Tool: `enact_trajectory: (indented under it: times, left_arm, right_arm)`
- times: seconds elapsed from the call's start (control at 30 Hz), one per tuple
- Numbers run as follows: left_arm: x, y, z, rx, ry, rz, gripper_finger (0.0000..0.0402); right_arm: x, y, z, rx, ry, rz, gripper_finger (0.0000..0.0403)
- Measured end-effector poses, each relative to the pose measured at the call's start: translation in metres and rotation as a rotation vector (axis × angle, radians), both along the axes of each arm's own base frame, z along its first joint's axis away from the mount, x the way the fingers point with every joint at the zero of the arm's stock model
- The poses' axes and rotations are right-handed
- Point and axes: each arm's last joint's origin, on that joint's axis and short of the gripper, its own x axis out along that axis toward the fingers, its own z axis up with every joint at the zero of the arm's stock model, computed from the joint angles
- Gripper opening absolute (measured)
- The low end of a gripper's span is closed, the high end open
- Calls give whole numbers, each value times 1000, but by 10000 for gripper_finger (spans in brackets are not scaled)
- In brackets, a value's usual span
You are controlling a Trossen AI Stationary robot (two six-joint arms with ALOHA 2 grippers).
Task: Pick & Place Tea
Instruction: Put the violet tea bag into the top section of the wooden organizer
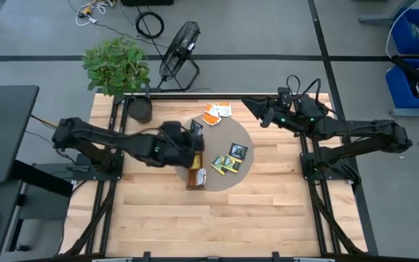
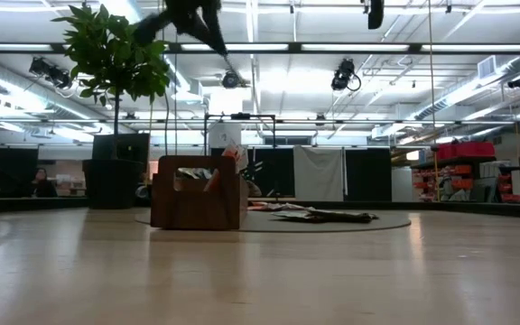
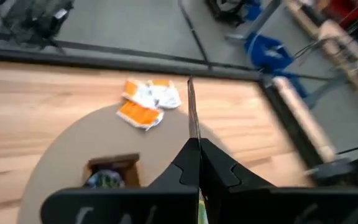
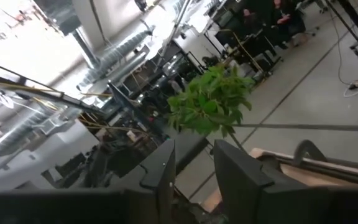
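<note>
Seen from above, tea sachets (image 1: 229,158) lie loose on a round grey mat (image 1: 244,138) at the frame's centre, with orange-and-white ones (image 1: 216,112) just above. The left gripper (image 1: 194,140), fingers pinched together on a thin sachet held edge-on (image 3: 192,112), hovers over the wooden tray (image 1: 196,176). The right gripper (image 1: 257,106) waits raised at upper right, fingers slightly apart, holding nothing. The sachets look light, flat and slippery; pinching one edge seems safest.

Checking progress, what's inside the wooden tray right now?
Sachets show in the wooden tray: one pale near its end, more colours in the low view. The left gripper covers the rest.
</note>
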Motion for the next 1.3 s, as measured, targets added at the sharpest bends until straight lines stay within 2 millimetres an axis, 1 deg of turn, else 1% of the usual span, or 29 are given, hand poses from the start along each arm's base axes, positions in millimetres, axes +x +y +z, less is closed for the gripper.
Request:
enact_trajectory:
  times: [0.1, 0.23, 0.3, 0.47, 0.63, 0.7, 0.93, 1.03, 1.3]
  left_arm:
    - [10, -4, -21, 4, 64, 20, 1]
    - [16, -7, -48, -37, 112, 93, 1]
    - [16, -9, -58, -50, 126, 128, 1]
    - [25, -10, -78, -70, 132, 177, 1]
    - [32, -9, -101, -52, 156, 236, 1]
    - [31, -7, -108, -52, 165, 267, 1]
    - [35, 5, -119, -52, 190, 318, 1]
    - [38, 11, -125, -86, 198, 335, 1]
    - [40, 18, -128, -85, 207, 355, 2]
  right_arm:
    - [2, 0, -2, 8, 11, 3, 118]
    - [2, 0, -2, 10, 18, 11, 118]
    - [1, 0, -3, 11, 22, 12, 118]
    - [1, 0, -3, 25, 18, 15, 118]
    - [1, 0, -3, 32, 16, 16, 118]
    - [1, 0, -3, 47, 10, 19, 118]
    - [1, 0, -3, 53, 8, 21, 118]
    - [1, 0, -3, 56, 11, 22, 118]
    - [2, 1, -3, 76, 6, 51, 118]
